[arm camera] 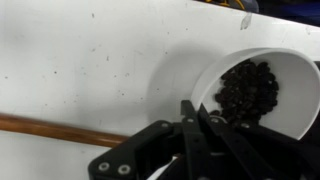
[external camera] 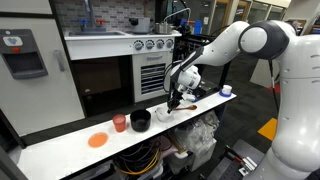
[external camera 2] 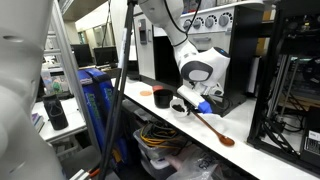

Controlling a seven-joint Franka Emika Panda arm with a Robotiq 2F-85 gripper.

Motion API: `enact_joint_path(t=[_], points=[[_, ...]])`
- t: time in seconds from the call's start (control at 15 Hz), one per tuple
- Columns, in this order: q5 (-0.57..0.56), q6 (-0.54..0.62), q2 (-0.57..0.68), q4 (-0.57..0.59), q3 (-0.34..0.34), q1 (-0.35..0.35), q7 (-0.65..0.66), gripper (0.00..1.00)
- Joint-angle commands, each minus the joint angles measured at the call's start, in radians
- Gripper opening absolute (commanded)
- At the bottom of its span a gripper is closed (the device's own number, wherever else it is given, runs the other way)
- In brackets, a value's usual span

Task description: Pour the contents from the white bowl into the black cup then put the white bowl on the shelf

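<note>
White countertop (external camera: 60,148): one white bowl (arm camera: 300,90), one black cup (external camera: 140,121).

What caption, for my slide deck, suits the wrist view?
Gripper shut on the rim of the white bowl holding dark pieces, white countertop beneath.

White bowl (arm camera: 285,70): small, round, plain white, upright; I saw dark granules (arm camera: 245,90) heaped inside and the gripper (arm camera: 197,112) clamped on its near rim.
Bowl position: it was just beside the black cup (external camera: 140,121).
Black cup: short, wide, glossy, standing mouth up.
Shelf (external camera: 108,98): the flat floor of a dark recess in the white cabinet, behind the cup; I could make out nothing more there.
</note>
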Motion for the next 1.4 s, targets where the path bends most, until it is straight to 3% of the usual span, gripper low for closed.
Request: enact_joint_path(t=[0.0, 1.33], points=[[0.019, 0.006, -0.015, -0.01, 0.022, -0.028, -0.009, 0.01], [-0.012, 0.001, -0.004, 0.0, 0.014, -0.018, 0.008, 0.04]])
